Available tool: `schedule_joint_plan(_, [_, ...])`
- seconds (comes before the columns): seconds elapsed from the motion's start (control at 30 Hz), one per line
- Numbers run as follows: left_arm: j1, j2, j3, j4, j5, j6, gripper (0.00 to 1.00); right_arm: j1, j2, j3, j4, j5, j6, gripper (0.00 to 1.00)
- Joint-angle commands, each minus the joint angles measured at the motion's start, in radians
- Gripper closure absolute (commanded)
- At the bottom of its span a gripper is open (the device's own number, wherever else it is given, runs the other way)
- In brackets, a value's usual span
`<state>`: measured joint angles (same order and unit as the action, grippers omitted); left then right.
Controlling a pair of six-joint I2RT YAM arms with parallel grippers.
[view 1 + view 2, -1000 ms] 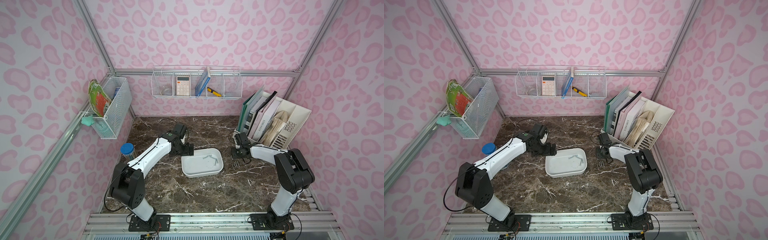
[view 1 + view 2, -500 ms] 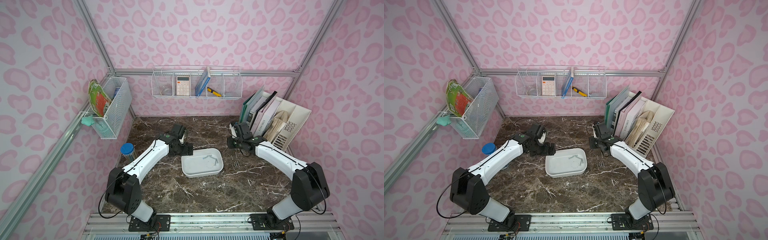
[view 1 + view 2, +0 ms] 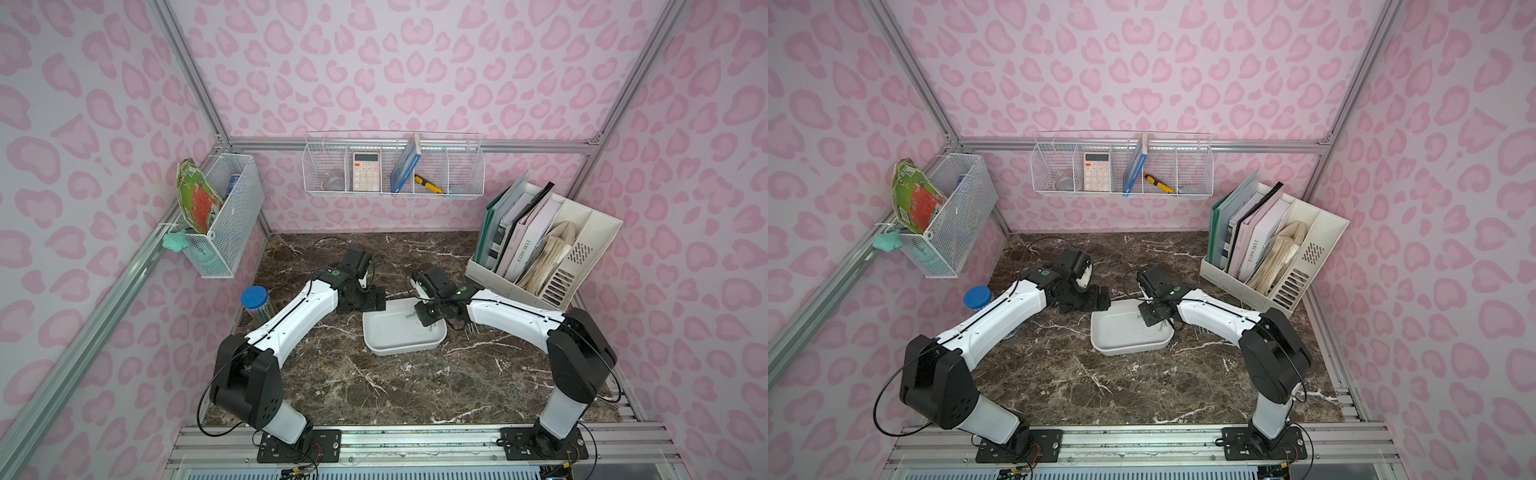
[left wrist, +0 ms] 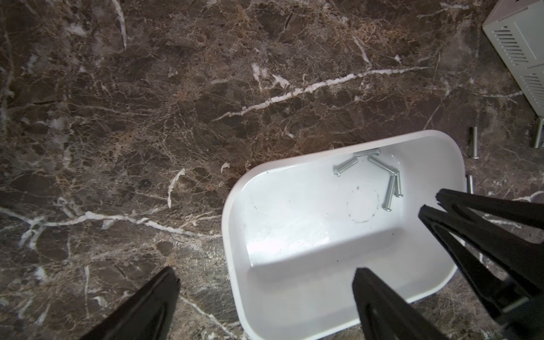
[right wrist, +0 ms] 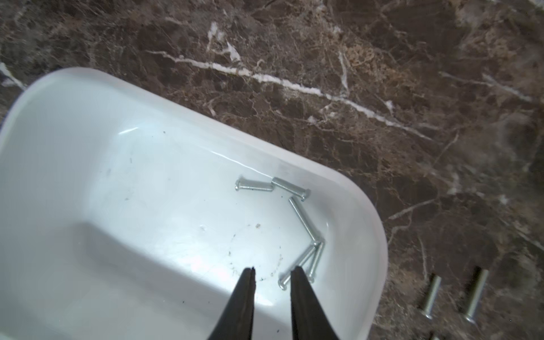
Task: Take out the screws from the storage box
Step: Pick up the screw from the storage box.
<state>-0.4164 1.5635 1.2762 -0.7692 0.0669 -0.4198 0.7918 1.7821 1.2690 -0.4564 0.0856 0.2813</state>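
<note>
The storage box (image 3: 386, 334) (image 3: 1121, 332) is a shallow white tray in the middle of the marble table. Several silver screws (image 5: 303, 217) (image 4: 391, 188) lie near one of its ends. Other screws (image 5: 429, 294) (image 3: 471, 328) lie on the marble just outside that end. My right gripper (image 5: 273, 269) (image 3: 428, 316) hangs over the tray floor (image 5: 117, 206) beside the nearest screws. Its jaws stand a narrow gap apart with nothing between them. My left gripper (image 4: 266, 273) (image 3: 374, 301) is wide open over the tray's opposite end (image 4: 294, 235), one finger over the marble and one over the tray.
A cream file organiser (image 3: 540, 253) with books stands at the back right, close to the loose screws. A blue-capped jar (image 3: 254, 300) stands at the left by my left arm. Wire baskets hang on the back wall (image 3: 392, 166) and the left wall (image 3: 224, 212).
My right arm has swung from the marble beside the file organiser to over the tray. The left arm has hardly moved.
</note>
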Motion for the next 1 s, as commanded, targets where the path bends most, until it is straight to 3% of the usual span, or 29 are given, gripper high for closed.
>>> schedule_joint_plan(0.0, [0.001, 0.014, 0.002, 0.008, 0.006, -0.011, 0.03, 0.003, 0.042, 0.029, -0.035, 0.043, -0.018, 0.72])
schedule_joint_plan(0.57, [0.001, 0.042, 0.008, 0.011, 0.027, -0.014, 0.03, -0.018, 0.208, 0.118, -0.072, 0.115, -0.048, 0.72])
schedule_joint_plan(0.97, [0.001, 0.058, 0.012, 0.011, 0.051, -0.013, 0.03, -0.033, 0.266, 0.143, -0.081, 0.093, -0.050, 0.76])
